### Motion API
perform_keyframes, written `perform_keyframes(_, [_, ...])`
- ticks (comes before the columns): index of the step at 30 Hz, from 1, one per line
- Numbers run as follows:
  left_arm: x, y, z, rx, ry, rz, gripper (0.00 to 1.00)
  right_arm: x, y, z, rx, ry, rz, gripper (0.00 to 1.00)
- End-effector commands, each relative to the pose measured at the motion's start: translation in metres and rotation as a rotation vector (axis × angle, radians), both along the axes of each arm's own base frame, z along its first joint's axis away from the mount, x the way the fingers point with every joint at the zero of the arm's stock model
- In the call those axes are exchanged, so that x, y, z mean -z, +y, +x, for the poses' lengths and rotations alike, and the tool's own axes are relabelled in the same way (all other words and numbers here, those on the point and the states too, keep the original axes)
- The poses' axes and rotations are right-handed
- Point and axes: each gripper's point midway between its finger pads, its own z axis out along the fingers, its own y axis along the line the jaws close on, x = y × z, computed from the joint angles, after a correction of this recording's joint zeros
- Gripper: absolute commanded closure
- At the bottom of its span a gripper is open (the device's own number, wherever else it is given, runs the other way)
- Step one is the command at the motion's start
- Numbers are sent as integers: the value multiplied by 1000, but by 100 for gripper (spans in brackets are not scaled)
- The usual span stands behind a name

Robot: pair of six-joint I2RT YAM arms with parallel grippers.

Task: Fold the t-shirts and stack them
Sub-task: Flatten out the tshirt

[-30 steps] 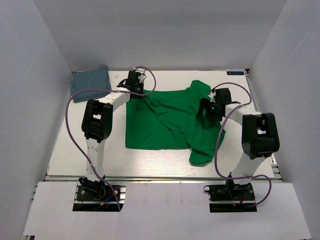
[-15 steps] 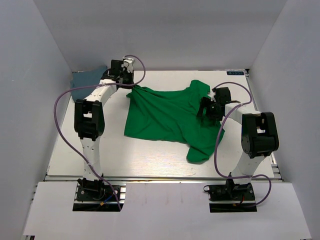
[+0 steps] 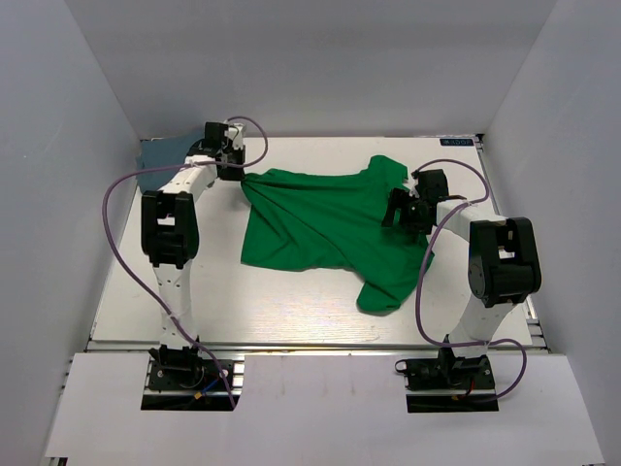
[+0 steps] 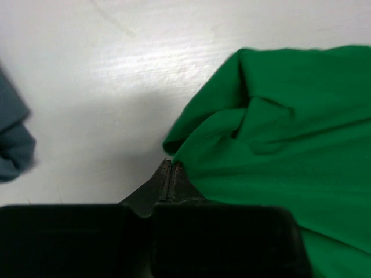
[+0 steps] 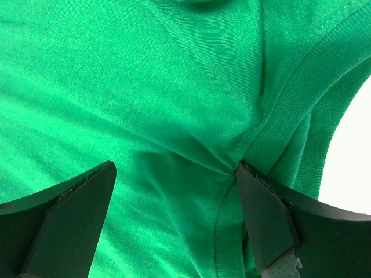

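The bright green t-shirt (image 3: 320, 223) lies crumpled across the middle of the table. One of its corners is drawn out to a point at the far left. My left gripper (image 3: 236, 167) is shut on that corner; in the left wrist view its jaws (image 4: 169, 167) meet with the green cloth (image 4: 278, 145) at their tips. The grey-blue t-shirt (image 3: 160, 157) lies bunched in the far left corner, its edge (image 4: 11, 145) just left of that gripper. My right gripper (image 3: 396, 209) stands open, low over the green cloth (image 5: 145, 75) beside the ribbed collar (image 5: 324, 63), fingers (image 5: 261, 208) straddling a seam.
White walls close in the table (image 3: 194, 291) on the left, the back and the right. Purple cables (image 3: 116, 233) loop off both arms. The shirt's lower sleeve (image 3: 383, 291) hangs toward the near edge, behind and to the left of the right arm's base.
My left gripper has travelled left and farther back, toward the grey-blue shirt, dragging the green shirt's corner with it and stretching the cloth. The right arm has stayed put.
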Motion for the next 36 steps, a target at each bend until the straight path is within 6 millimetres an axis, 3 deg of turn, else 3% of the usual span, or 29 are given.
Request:
perform_keyframes(1, [-36,17,-11,-52,-34,-6,100,13,-8,-10,21,65,-23,10])
perform_keyframes(5, [-66,-4,-17,25,-70,-103,100,11,-9,-10,23,58,-28,10])
perform_keyframes(6, [-86,-7,-16,39,-115,-117,100,11,-10,-10,27,56,-30,10])
perform_keyframes(9, [-107,-21,-26,96,-168,-161,100,12,-9,-12,20,58,-34,10])
perform_keyframes(10, [-126,-26,-32,110,-200,-164,100,11,-9,-11,22,56,-32,10])
perform_keyframes(14, [-151,-15,-41,39,-243,-146,100,11,-8,-11,15,55,-28,10])
perform_keyframes(18, [-155,-6,-39,-2,-265,-115,100,14,-8,-12,9,62,-29,10])
perform_keyframes(21, [-149,-7,-32,-3,-244,-112,100,13,-9,-11,11,64,-29,10])
perform_keyframes(22, [-134,-6,-26,-12,-220,-103,100,16,-8,-11,10,70,-30,10])
perform_keyframes(24, [-129,-6,-14,-26,-206,-102,100,15,-8,-10,10,70,-29,10])
perform_keyframes(28, [-87,2,12,-80,-121,-57,100,17,-8,-10,10,77,-32,10])
perform_keyframes(29, [-88,3,20,-89,-131,-50,100,17,-8,-9,9,77,-31,10])
perform_keyframes(30, [-63,4,24,-97,-85,-37,100,17,-8,-9,8,79,-35,10])
perform_keyframes(34, [-45,1,33,-94,-60,-49,100,14,-6,-8,-3,69,-33,10])
perform_keyframes(36, [-48,-7,33,-61,-67,-82,92,8,-5,-7,-13,54,-34,10])
